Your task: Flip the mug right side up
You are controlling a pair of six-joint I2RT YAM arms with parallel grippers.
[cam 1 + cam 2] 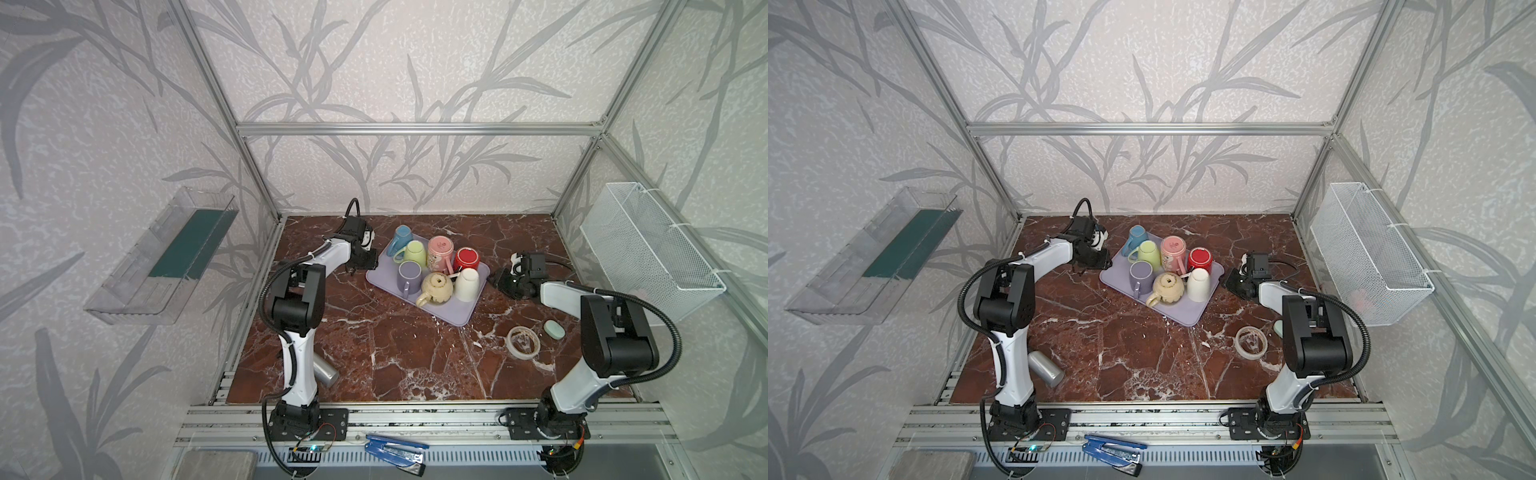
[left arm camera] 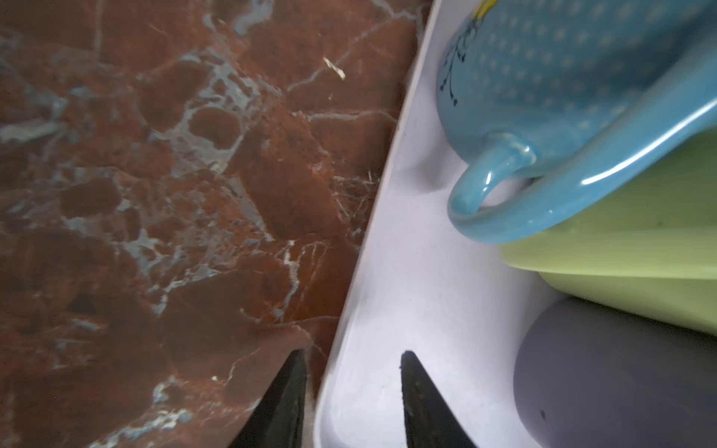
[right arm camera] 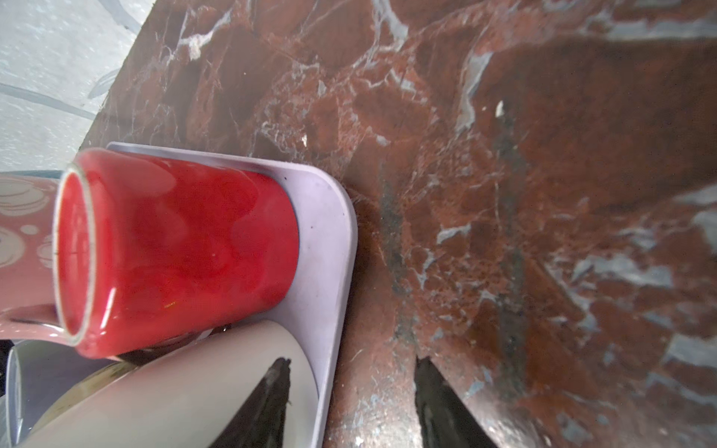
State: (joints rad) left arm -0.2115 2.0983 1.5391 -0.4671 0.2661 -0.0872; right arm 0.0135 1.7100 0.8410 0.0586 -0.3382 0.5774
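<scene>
Red mug (image 3: 186, 252) stands base-up in a corner of the tray (image 1: 451, 309). Right pincer (image 3: 354, 360), spread, straddles the tray rim beside it. Left pincer (image 2: 352, 352), spread, straddles the opposite rim near the blue mug (image 2: 562, 77); only the left wrist view resolves its dot print.

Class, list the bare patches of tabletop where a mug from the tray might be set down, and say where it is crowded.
Widest bare patch: the front middle of the table, bordered by the tray, the metal can and the tape roll. A smaller strip lies between the tray and the back wall. Crowded: the tray, packed with mugs.
</scene>
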